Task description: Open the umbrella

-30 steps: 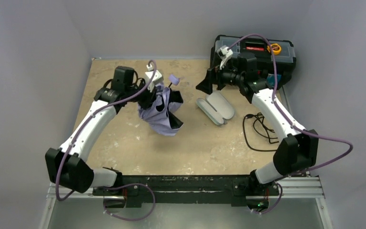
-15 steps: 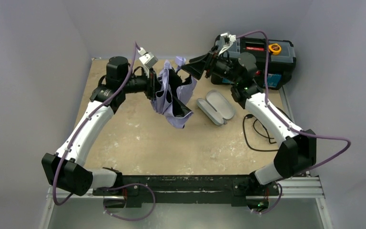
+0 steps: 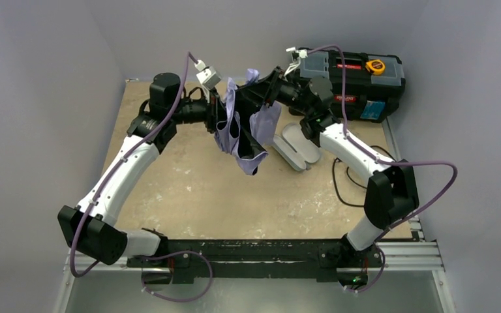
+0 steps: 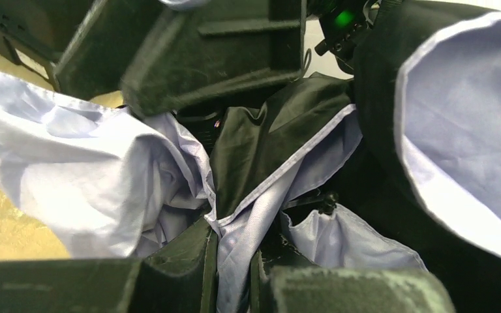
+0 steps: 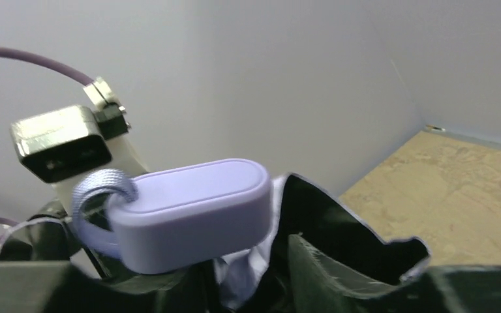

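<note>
top external view: my left end effector is clamped on the umbrella, holding it off the worktop near the back edge. its lavender canopy hangs loose with the black underside showing. left wrist view has folds of that fabric pinched between my fingers. my right end effector is up against the umbrella's top end. right wrist view puts the lavender handle and its strap just above that end effector, but i cannot tell whether it grips them.
</note>
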You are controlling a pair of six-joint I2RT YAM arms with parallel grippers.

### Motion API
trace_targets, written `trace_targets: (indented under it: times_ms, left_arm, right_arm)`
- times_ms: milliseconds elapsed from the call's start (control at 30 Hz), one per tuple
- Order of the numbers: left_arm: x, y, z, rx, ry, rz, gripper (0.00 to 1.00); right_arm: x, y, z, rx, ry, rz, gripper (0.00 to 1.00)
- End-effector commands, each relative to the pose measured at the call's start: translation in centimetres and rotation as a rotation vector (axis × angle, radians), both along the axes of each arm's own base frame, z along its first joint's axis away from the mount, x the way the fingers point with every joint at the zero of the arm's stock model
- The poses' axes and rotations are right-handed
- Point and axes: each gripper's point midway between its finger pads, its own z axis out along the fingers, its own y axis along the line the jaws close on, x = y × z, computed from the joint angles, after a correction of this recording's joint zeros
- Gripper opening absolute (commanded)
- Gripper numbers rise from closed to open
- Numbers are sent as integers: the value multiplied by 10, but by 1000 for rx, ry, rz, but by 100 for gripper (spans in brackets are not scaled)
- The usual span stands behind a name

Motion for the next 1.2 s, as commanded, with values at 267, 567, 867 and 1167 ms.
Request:
trace_targets:
  times_ms: [267, 567, 867, 1167]
  left_arm:
    - [-66, 27, -131, 292, 97, -198, 0]
    - [-81, 58, -179, 455, 144, -204, 0]
    - [-19, 83, -127, 633, -184, -59, 0]
    - [61, 161, -60, 1169, -758, 42, 0]
  right_arm:
    - [45, -111, 232, 444, -407, -349, 22]
    - [36, -210, 341, 593, -654, -596, 24]
    - [35, -139, 221, -38, -777, -349, 76]
    - [6, -97, 77, -759, -880, -167, 88]
